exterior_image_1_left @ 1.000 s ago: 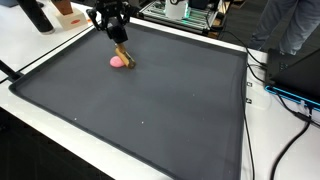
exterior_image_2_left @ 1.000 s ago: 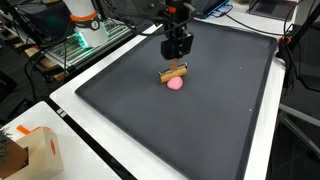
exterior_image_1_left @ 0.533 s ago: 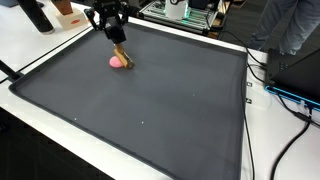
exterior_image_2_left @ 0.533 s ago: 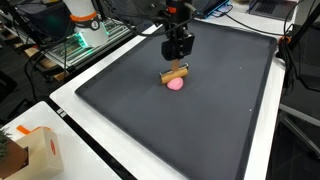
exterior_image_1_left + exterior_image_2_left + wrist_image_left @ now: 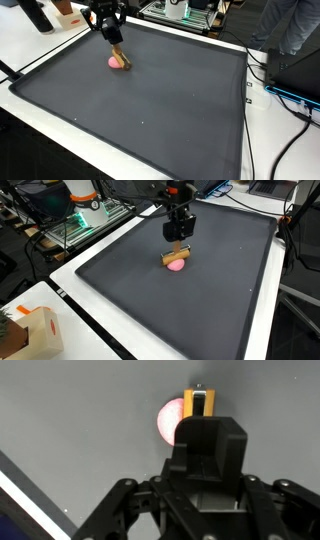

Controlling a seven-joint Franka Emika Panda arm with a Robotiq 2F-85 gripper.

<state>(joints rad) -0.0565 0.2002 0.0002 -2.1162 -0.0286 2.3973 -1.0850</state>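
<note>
A small tan wooden block (image 5: 177, 253), the head of a tool held upright, is over the dark mat (image 5: 170, 110), towards the mat's far side, with a pink ball (image 5: 176, 265) touching it. In an exterior view the ball (image 5: 115, 62) sits just left of the block (image 5: 121, 56), and the two look pressed together. That contact probably keeps the ball from rolling on the smooth surface, though whether the block leans on it or only butts against it cannot be told. Directly above them hangs the gripper (image 5: 178, 237), pointing straight down and holding the wooden handle that runs up from the block. In the wrist view its fingers (image 5: 205, 440) form one dark mass in the middle of the picture. They appear drawn together with the tool's handle clamped between them, and the block's yellowish end (image 5: 198, 403) and part of the ball (image 5: 167, 422) show beyond them. Because the wrist is vertical, the camera looks straight down past the fingertips, which is why the fingers hide much of the pair. Outward from there the mat covers most of a white table (image 5: 85, 300). A cardboard box (image 5: 35, 332) stands at the table's near left corner in an exterior view, well apart from the block. Cables (image 5: 262, 75) trail off the table's right edge in an exterior view, and racks of equipment stand beyond the far side.
</note>
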